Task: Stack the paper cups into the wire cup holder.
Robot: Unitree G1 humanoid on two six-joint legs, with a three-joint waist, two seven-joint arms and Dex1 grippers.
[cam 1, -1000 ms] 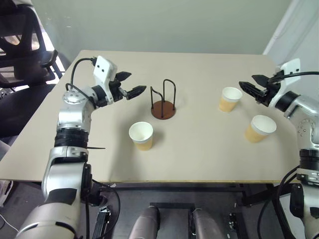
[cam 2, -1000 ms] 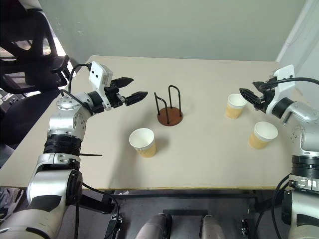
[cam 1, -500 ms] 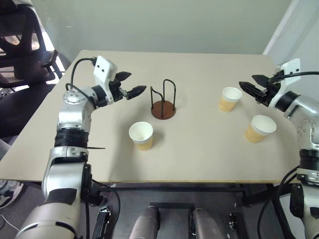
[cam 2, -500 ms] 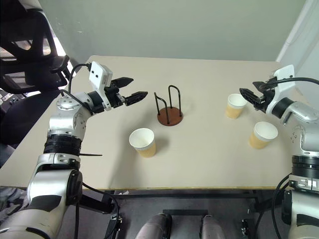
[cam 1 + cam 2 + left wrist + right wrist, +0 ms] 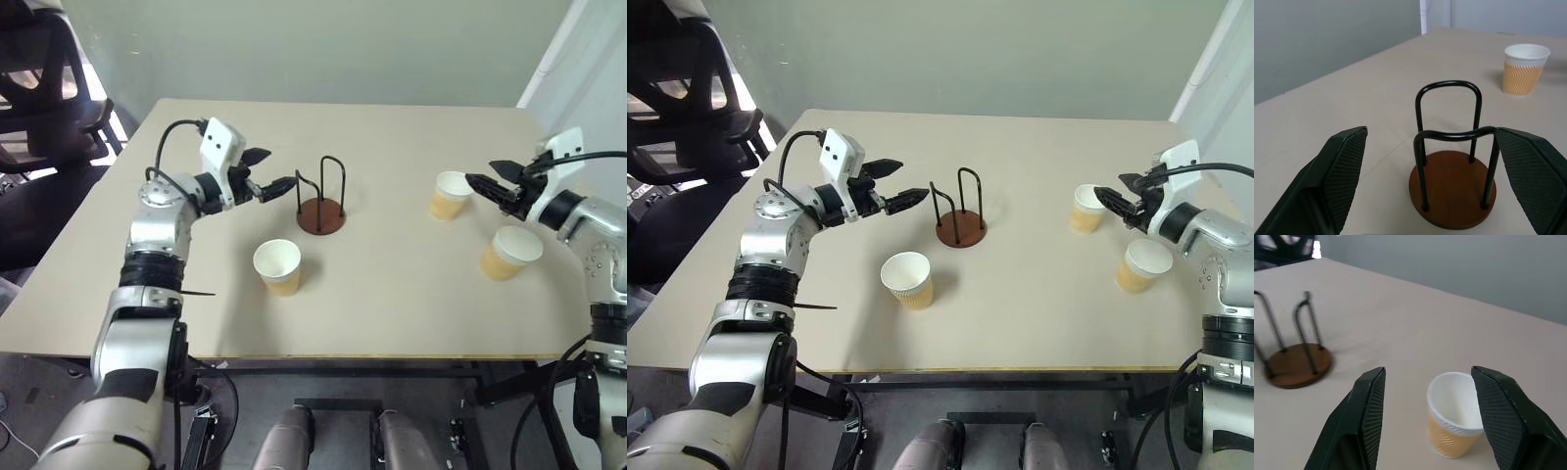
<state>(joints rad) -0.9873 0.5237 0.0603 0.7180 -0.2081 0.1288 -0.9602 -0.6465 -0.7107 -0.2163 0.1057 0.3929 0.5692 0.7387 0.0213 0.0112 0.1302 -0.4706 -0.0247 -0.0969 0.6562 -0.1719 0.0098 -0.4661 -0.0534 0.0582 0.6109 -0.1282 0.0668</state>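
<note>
Nearest the table's front edge stands one paper cup [image 5: 278,266], upright and alone, forward of the wire cup holder [image 5: 321,204] and apart from it. A second cup [image 5: 510,253] stands at the right, below the right arm, not touched. Further back, the left gripper [image 5: 276,182] hangs just left of the holder, its two fingers spread wide with nothing between them — in the left wrist view the holder's arches stand in the gap between the pads [image 5: 1344,171], clear of both. The holder sits empty, upright on its brown disc. On the right, the right gripper [image 5: 483,185] is level with the third cup [image 5: 451,195], its fingers half parted; the right wrist view shows that cup standing between and just beyond the fingertips [image 5: 1371,401] — near, but not gripped. The tan table [image 5: 392,294] is otherwise bare. Behind it is a plain pale wall, and a black office chair [image 5: 44,108] stands off the far left corner.
</note>
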